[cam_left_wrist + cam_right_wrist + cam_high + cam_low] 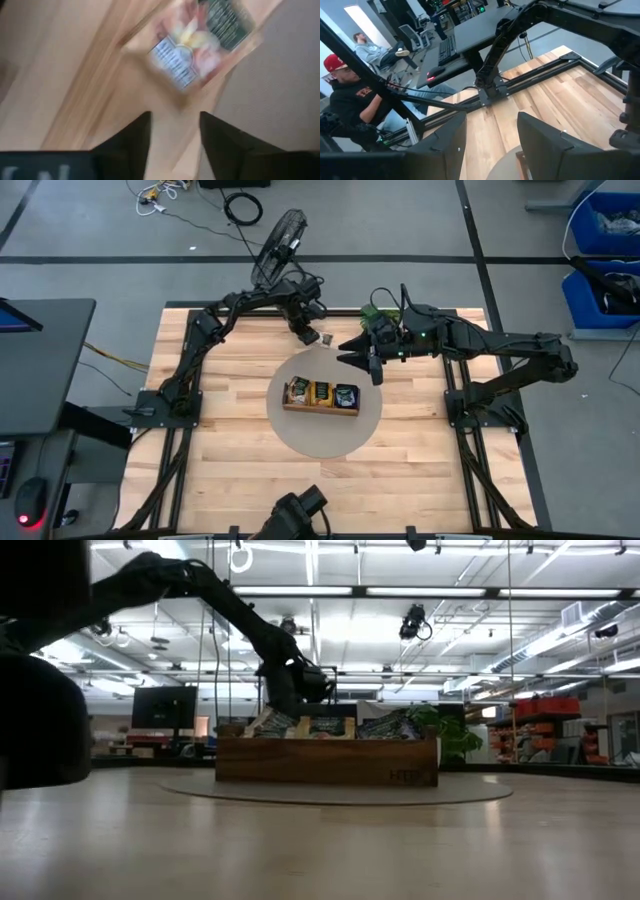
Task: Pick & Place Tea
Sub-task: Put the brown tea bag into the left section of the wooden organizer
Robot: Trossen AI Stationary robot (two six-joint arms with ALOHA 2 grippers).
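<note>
Lying loose: one tea packet, flat on the table at the edge of the round mat; whether it overlaps the mat cannot be told.
Left gripper: poised over that packet, fingers apart with nothing between them.
Packet relative to left fingers: straight ahead of the tips and beyond them, roughly centred on the gap; not yet inside it.
Packet axis: squarish, so no real long side; in the left wrist view it sits skew to the line between the two fingertips, though blur hides its exact edges.
Right gripper: hanging over the mat, off the far right end of the tray, fingers spread and empty.
Packet relative to right fingers: off to the side and apart, with the left arm's wrist closer in.
Nearer arm: the left, clearly.
Wooden tray: mid-mat, well short of the left fingertips, on the side away from the loose packet.
Stored tea: packets already filling the tray's three compartments.
Judgement: the pick turns on carrying the left tips forward and down until the packet lies within the gap, perhaps with a wrist turn to square up.
</note>
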